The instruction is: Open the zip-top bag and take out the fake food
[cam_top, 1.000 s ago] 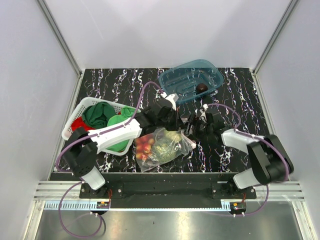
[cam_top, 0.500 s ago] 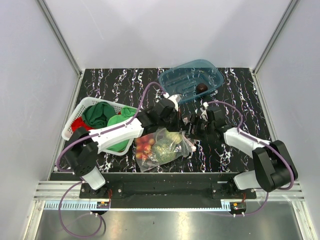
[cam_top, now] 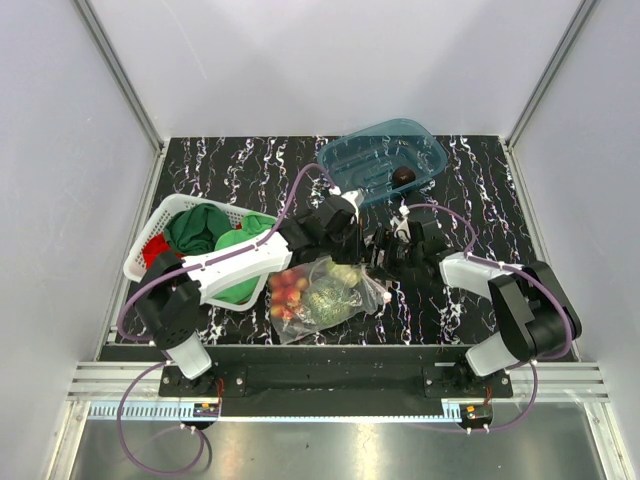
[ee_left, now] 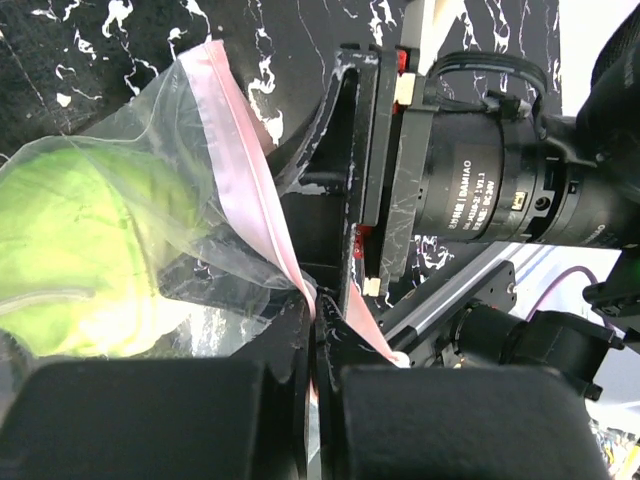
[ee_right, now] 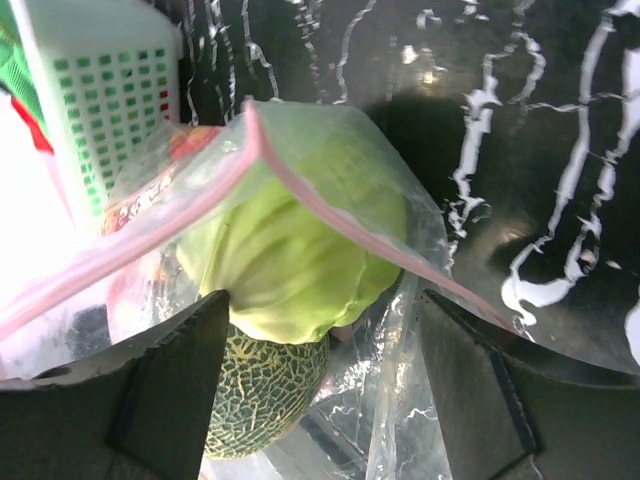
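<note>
Two arms meet over a zip-top bag (cam_top: 325, 295) lying at the near middle of the black marbled table (cam_top: 220, 165) in the top external view. The left gripper (cam_top: 356, 250) and right gripper (cam_top: 376, 256) converge at the bag's right-hand end, just beside each other. Red fruit (cam_top: 290, 288) shows through the film. A white basket (cam_top: 150, 235) of green and red cloth stands left of the bag. A blue tray (cam_top: 385, 155) holding a dark round item (cam_top: 403, 177) sits farther back, apart from the bag.

Left wrist view: the left gripper's fingers (ee_left: 290, 340) are pressed together, pinching the bag's pink zip strip (ee_left: 250, 190). A pale green cabbage (ee_left: 70, 250) lies inside the clear film. The right arm's black wrist housing (ee_left: 480, 190) sits just beyond the strip.

Right wrist view: the right gripper's fingers (ee_right: 170, 380) are spread wide, one on either side of the bag's end, and neither is visibly closed on it. The zip strip rises to a peak over the cabbage, and a netted melon (ee_right: 265, 390) lies beneath it inside the bag. Whether the mouth is parted cannot be told.
</note>
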### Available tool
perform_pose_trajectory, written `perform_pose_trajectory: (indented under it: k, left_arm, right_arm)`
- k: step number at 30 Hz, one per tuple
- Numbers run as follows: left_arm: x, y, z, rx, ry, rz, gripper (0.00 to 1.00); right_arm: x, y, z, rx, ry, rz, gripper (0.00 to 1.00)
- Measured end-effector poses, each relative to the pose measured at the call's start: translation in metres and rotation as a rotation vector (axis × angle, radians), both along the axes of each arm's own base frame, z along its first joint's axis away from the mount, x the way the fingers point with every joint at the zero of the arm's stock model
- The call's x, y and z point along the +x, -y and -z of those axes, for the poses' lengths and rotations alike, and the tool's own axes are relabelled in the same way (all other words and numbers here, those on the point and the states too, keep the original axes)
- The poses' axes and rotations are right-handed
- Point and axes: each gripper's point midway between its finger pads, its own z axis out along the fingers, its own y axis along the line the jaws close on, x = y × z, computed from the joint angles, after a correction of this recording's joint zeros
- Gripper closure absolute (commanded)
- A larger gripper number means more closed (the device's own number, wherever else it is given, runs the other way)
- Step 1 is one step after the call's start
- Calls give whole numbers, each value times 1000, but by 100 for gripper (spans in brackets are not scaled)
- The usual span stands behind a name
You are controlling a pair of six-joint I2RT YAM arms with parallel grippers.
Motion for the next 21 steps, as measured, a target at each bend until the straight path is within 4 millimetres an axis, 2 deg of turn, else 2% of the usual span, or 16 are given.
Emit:
perform_pose_trajectory:
  k: [6,8,13,16,21]
  left_arm:
    - [-5,-1,-4,18,-4,20,100]
    - [-7,-2,-11,22,6,36,100]
    - [-15,-4,-33,35,17,79,100]
    - [-16,-6,-34,44,13,84,100]
    - [-16,-10,-24,80,0,77,100]
  right_arm:
    - [1,-1,-5,-1,74,-54,8]
    - [2,-1,-13,0,116,-67,1]
    - [2,-6,-36,39,220,-118,0]
    - [2,-10,-35,60,224,-142,0]
    - [0,-19,-22,97,192,-194,0]
